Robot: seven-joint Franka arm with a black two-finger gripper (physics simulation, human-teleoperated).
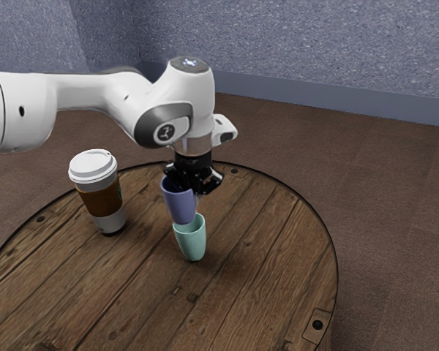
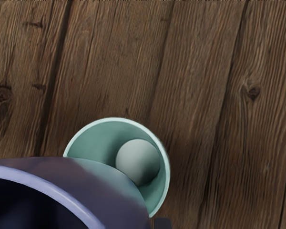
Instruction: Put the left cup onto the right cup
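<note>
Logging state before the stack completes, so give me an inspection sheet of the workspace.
Surface: round wooden plank table, metal-rimmed edge.
Job's things: purple cup held tilted, its base at the mouth of the green cup; cannot tell if they touch. The green cup stands upright on the table.
Clutter: takeaway coffee cup with a white lid, upright, apart from both cups, toward the exterior view's left.
Grippers: gripper shut on the purple cup at its rim.
Cables: nothing seen.
Surroundings: brown floor, blue-grey wall.
</note>
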